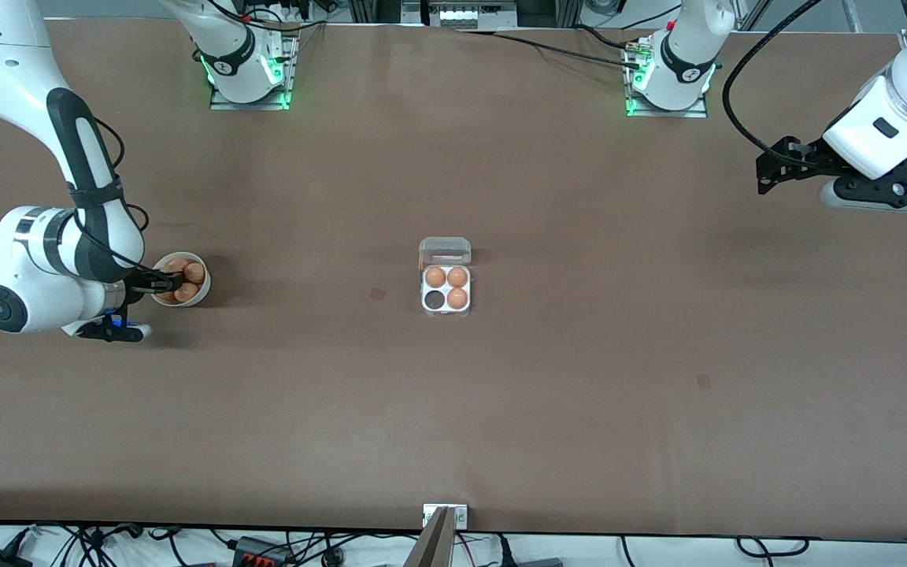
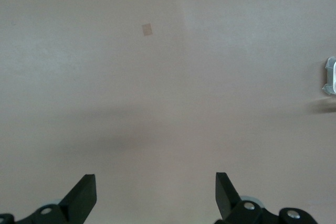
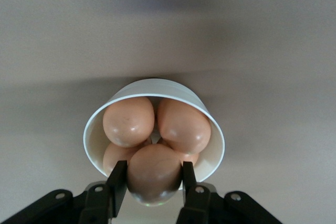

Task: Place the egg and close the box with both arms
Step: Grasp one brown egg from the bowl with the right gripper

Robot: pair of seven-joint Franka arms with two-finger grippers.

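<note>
The clear-plastic box [image 1: 446, 290] lies open mid-table, lid [image 1: 445, 250] folded back toward the robots' bases, with three tan eggs in it and one cell empty [image 1: 434, 299]. My right gripper [image 1: 168, 282] is inside the round white bowl [image 1: 200, 297] at the right arm's end of the table. In the right wrist view the right gripper [image 3: 154, 177] is shut on an egg [image 3: 155, 174], its fingers touching both sides, with other eggs [image 3: 129, 120] beside it in the bowl [image 3: 210, 116]. My left gripper [image 2: 156, 192] is open and empty, waiting high over the left arm's end of the table [image 1: 768, 169].
A small darker patch [image 1: 377, 294] marks the brown table beside the box, another [image 1: 703, 381] lies nearer the front camera toward the left arm's end. An edge of the box shows in the left wrist view [image 2: 331, 75]. A metal bracket [image 1: 445, 516] sits at the table's front edge.
</note>
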